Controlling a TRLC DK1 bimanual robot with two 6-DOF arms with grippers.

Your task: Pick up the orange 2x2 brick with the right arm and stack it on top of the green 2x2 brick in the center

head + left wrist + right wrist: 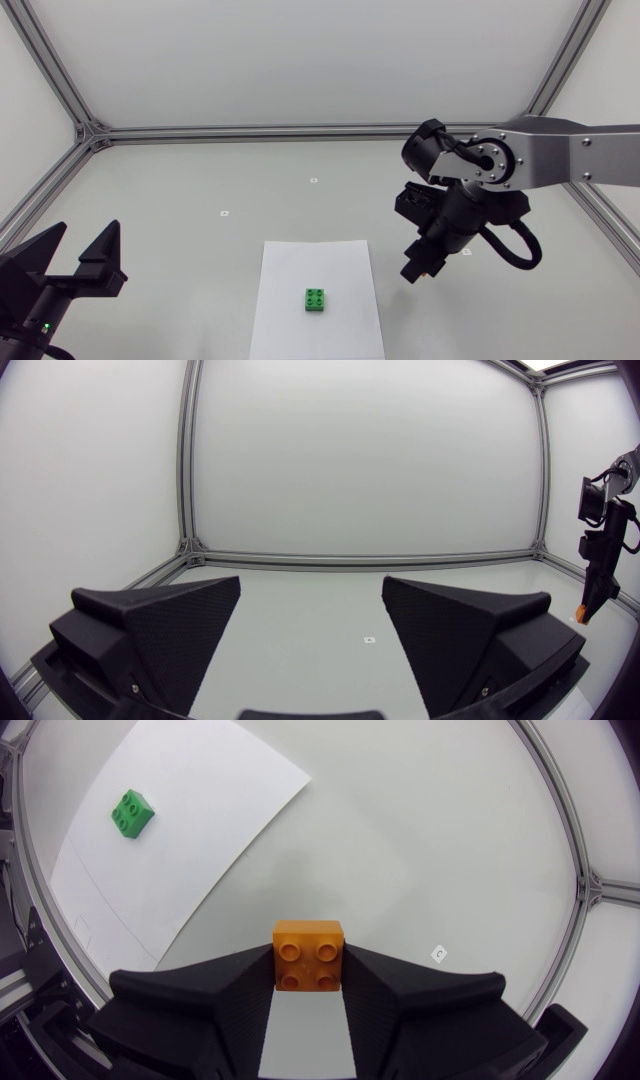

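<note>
The orange brick (309, 955) is gripped between the right jaws at their tips, studs toward the wrist camera, and I judge it clear of the worktop (430, 840). The green brick (132, 813) sits ahead of these jaws and off to one side, well apart, on a white sheet (200, 800). Its edges appear turned relative to the held brick. If I descend without correcting that yaw, the studs may not seat. An off-centre press could skid the green brick or shift the sheet. The tip-only hold may let the orange brick pivot under load. The left jaws stand spread and empty, remote from both bricks.
</note>
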